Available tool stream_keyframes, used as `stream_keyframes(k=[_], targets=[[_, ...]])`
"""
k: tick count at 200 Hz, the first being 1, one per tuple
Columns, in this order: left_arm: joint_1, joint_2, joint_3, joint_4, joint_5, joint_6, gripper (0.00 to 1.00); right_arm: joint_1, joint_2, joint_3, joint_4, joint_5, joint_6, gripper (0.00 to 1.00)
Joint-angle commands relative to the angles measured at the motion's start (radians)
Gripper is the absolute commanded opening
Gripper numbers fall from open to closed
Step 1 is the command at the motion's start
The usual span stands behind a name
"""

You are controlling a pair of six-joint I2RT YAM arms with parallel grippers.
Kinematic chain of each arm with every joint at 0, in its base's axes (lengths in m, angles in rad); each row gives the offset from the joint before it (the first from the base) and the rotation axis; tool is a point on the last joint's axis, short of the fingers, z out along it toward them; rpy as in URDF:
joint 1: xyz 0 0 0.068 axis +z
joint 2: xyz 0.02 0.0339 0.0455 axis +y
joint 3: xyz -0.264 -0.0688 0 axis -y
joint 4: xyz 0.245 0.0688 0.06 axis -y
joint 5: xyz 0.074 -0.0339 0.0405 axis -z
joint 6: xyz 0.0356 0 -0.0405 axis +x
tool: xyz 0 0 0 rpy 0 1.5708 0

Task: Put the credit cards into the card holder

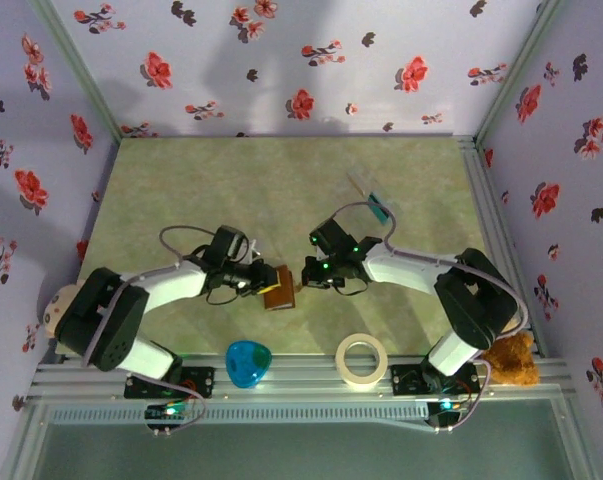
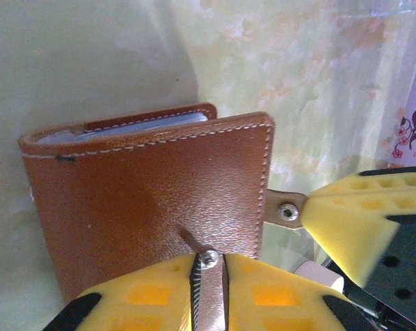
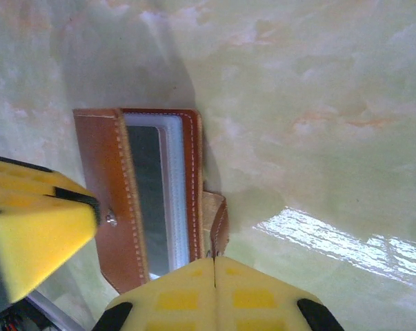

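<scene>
The left gripper [image 2: 209, 270] is part open at the card holder's [image 2: 152, 200] front cover while the right gripper [image 3: 214, 265], opposite, pinches its closing tab [image 3: 219, 219].

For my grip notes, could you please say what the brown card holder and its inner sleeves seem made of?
The small brown folding card holder looks like grained leather or leatherette, slight sheen, pale stitching along its edges. Its inner sleeves look like clear, glossy plastic.
</scene>
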Motion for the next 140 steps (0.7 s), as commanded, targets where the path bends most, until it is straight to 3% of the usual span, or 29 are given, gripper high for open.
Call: stream_keyframes(k=[1,34,84,140], targets=[[0.028,-0.061,-0.024,-0.067,-0.043,0.025,0.17,0.000,0.016,0.009,0.016,-0.027,0.004,0.00],[0.046,-0.020,-0.022,-0.149,-0.080,0.083,0.13,0.002,0.020,0.027,0.029,-0.056,0.001,0.00],[0.046,0.073,-0.030,-0.070,-0.048,0.089,0.11,0.008,0.049,0.073,0.047,-0.116,-0.020,0.00],[0.045,0.061,-0.045,-0.039,-0.036,0.068,0.11,0.029,0.150,0.131,0.067,-0.141,-0.026,0.00]])
